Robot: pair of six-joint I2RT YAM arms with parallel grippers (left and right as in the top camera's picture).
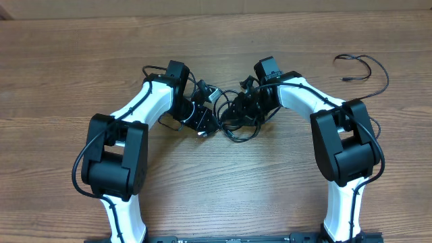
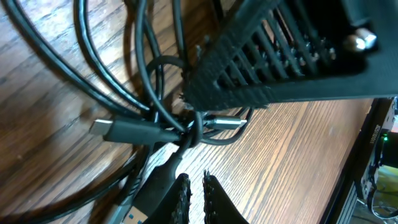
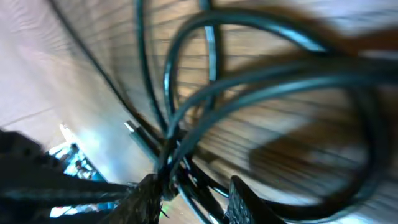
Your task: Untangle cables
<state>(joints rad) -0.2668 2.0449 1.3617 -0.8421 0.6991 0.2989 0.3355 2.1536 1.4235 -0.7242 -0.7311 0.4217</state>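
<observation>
The cables (image 1: 228, 116) lie as a knot of thin black cords in the middle of the table, between my two grippers. In the left wrist view the cables (image 2: 186, 132) cross in a knot, with a black plug (image 2: 115, 129) and a silver-tipped plug (image 2: 227, 122) sticking out. My left gripper (image 2: 196, 190) sits just short of that knot, its fingers almost touching with nothing between them. A blue-tongued USB plug (image 2: 134, 214) lies beside its left finger. My right gripper (image 3: 196, 199) stands open, with strands of the cables (image 3: 186, 143) running through the gap; this view is blurred.
One separate thin black cable (image 1: 364, 67) lies in a loose arc at the back right of the wooden table (image 1: 223, 189). The right gripper's ribbed black body (image 2: 292, 56) hangs close over the knot in the left wrist view.
</observation>
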